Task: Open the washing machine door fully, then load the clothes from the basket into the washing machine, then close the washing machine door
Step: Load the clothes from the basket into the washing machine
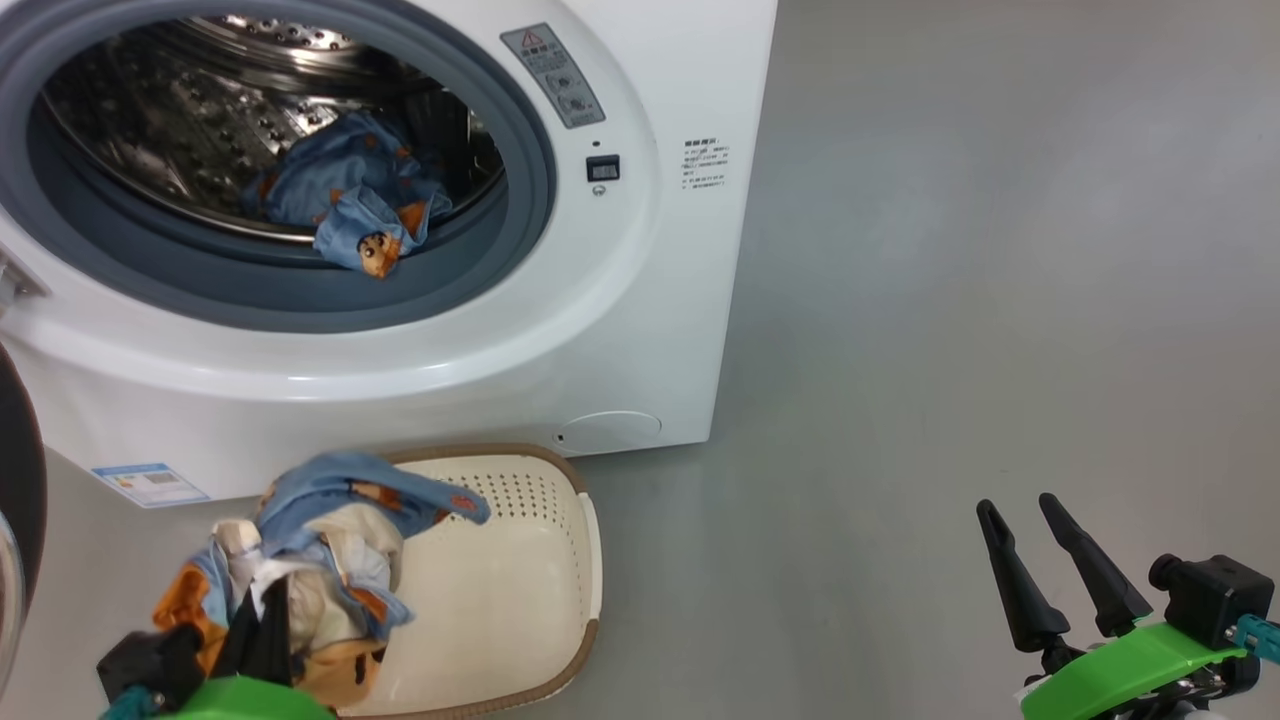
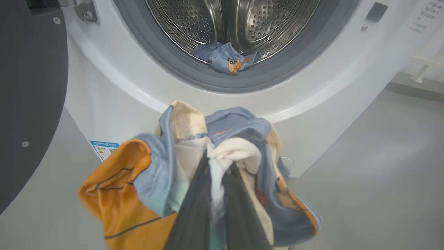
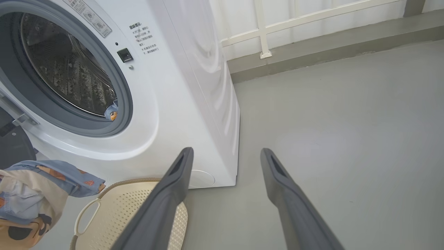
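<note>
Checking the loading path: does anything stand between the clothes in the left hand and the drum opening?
Nothing visible does. The washing machine door is swung aside left, and the drum opening is bare except for one garment lying at its front lip.

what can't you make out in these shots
Fingertips of the left gripper: left wrist view, wrapped in the held clothes.
Left part of the basket: head view, the held clothes cover it; leftovers unknown.
Most of the washing machine door: head view, cut off by the left edge; opening angle unclear.
Print on the warning label: head view, too small to read.
</note>
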Robot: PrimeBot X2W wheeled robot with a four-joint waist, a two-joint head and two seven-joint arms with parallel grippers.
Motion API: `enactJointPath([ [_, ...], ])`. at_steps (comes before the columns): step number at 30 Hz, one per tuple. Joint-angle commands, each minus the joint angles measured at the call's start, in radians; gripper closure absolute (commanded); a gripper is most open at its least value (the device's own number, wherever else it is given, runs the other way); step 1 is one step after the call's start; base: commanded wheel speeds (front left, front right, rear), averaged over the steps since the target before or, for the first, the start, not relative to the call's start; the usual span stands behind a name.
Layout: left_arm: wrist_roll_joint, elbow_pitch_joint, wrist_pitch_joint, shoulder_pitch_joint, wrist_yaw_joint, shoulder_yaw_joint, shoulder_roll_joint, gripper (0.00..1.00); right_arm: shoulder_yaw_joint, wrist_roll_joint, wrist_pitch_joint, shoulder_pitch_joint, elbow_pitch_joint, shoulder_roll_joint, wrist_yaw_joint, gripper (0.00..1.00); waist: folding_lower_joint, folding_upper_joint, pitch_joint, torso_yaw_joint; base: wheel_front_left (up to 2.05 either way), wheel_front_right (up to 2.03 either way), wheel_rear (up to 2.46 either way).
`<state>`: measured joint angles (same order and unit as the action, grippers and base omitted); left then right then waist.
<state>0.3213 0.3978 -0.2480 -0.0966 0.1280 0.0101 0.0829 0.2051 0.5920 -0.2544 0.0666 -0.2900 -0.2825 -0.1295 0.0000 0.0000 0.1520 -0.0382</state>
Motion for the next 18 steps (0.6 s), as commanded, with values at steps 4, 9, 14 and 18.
enactJointPath([
  [4,0.004,-0.035,-0.014,-0.092,0.003,0.029,0.029,1.0,0.015,-0.005,-0.007,0.014,0.029,-0.006,-0.001,0.0,0.0,0.0,0.033,-0.003,0.0,0.0,0.0],
  [9,0.007,-0.043,-0.014,-0.182,0.003,0.041,0.047,1.0,0.016,-0.009,-0.007,0.039,0.033,0.004,-0.001,0.0,0.0,0.0,0.074,-0.011,0.0,0.0,0.0],
  [14,0.005,-0.035,-0.014,-0.304,0.003,0.074,0.063,1.0,0.015,-0.01,-0.007,0.066,0.033,0.017,-0.001,0.0,0.0,0.0,0.115,-0.022,0.0,0.0,0.0],
  [18,-0.002,-0.006,-0.014,-0.419,0.002,0.103,0.079,1.0,0.022,-0.012,-0.007,0.088,0.033,0.03,-0.001,0.0,0.0,0.0,0.146,-0.038,0.0,0.0,0.0],
])
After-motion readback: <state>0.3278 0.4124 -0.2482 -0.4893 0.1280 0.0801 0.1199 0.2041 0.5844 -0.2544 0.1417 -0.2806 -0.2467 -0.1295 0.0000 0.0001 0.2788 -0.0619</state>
